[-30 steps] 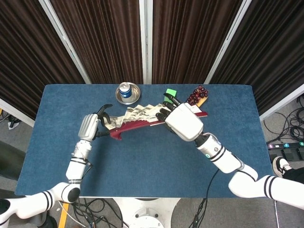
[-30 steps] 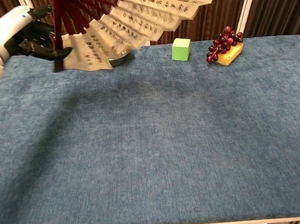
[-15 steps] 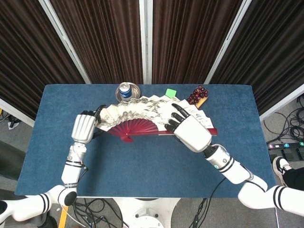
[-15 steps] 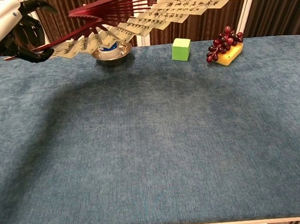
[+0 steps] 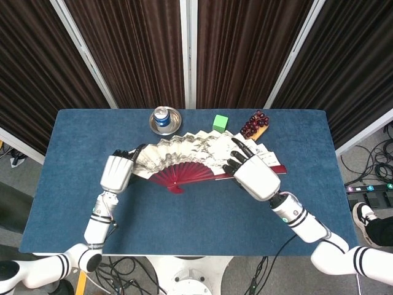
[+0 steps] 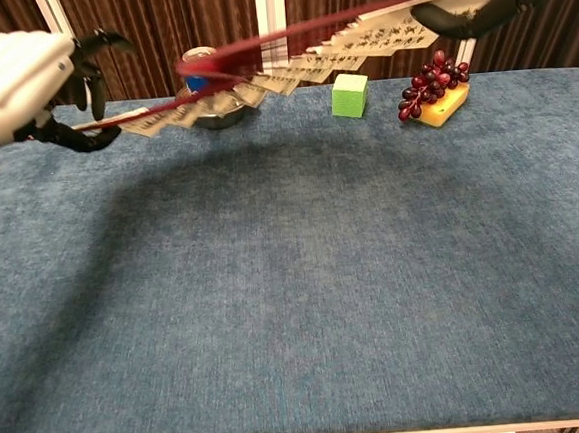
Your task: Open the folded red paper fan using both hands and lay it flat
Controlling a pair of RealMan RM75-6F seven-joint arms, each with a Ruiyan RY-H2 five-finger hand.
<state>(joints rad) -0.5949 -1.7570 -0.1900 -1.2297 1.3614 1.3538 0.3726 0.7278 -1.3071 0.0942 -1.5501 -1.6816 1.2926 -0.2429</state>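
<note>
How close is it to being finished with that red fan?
The red paper fan is already spread into a wide arc. The left hand and right hand each hold one end, and the chest view shows it above the blue table. What remains is laying it flat and letting go.

Along the table's [image 5: 73, 203] far edge we find a can [image 5: 162, 117] in a bowl [image 5: 172, 125] (left of centre), then a block [image 5: 220, 122], then grapes [image 5: 254, 124] rightmost.
</note>
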